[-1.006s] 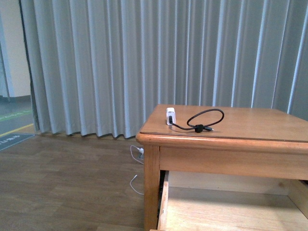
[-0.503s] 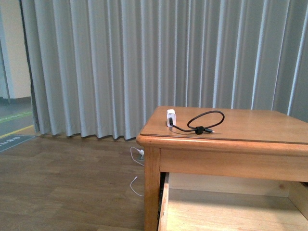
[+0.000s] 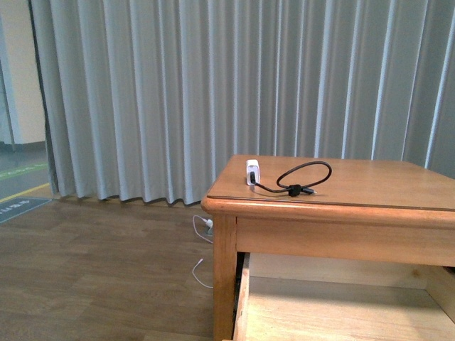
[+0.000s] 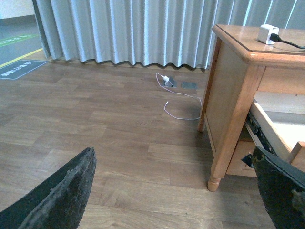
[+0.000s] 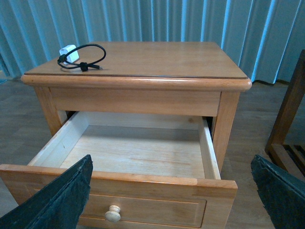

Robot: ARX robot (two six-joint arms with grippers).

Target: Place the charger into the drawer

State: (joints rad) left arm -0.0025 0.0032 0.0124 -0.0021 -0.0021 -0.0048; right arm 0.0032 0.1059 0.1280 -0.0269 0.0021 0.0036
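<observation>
The charger, a small white plug adapter with a looped black cable, lies on the left part of the cabinet top; it also shows in the right wrist view and the left wrist view. The drawer is pulled out wide, empty, with light wood inside and a pale knob; its inside shows in the front view. My right gripper is open, in front of the drawer's front panel. My left gripper is open, low over the floor left of the cabinet. Neither arm shows in the front view.
The wooden cabinet stands before grey curtains. A thin white cable with a white plug lies on the wood floor left of the cabinet. A dark wooden piece of furniture stands to the cabinet's right.
</observation>
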